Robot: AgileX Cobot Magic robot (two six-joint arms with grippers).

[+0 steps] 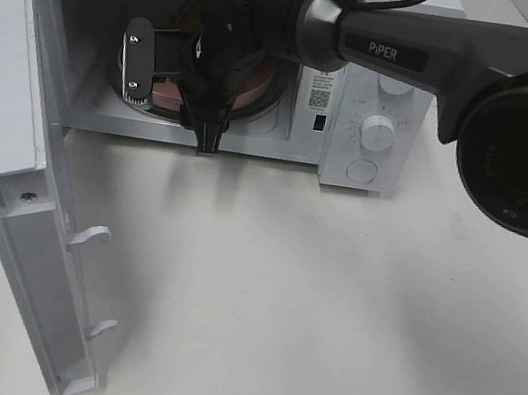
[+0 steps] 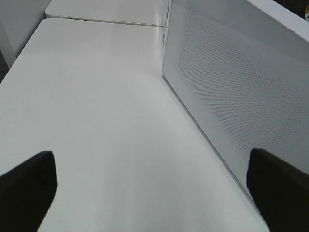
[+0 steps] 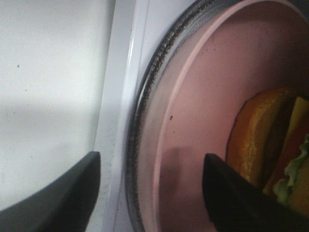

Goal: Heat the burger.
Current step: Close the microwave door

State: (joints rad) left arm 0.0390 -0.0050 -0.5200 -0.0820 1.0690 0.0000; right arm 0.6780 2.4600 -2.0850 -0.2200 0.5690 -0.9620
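Exterior high: the one readable word is "PiPER", white on a dark band along the right arm [image 1: 395,52], which comes in from the upper right of the frame and reaches into the white microwave [image 1: 395,169]. A small sticker [image 1: 320,90] with a square code sits left of the knob [image 1: 380,131]; its print is too small to read. The door [image 1: 21,167] stands open at the left of the frame. Slivers of a pink plate [image 1: 167,95] show in the cavity behind the arm's black wrist, which hides the burger.

Left wrist: the left gripper [image 2: 154,193] is spread wide with nothing between its fingers, over the white table [image 2: 96,121] beside a white dotted panel [image 2: 231,82].

Right wrist: the right gripper [image 3: 152,164] stands partly open, gripping nothing. The plate's rim runs through the gap. The burger [image 3: 263,140] sits on the plate, cut by the frame edge. Its layers stack sideways across the picture: orange-brown bun toward the plate's rim, then dark patty, yellow, red, frilly green lettuce. Whether it stands upright I cannot tell.
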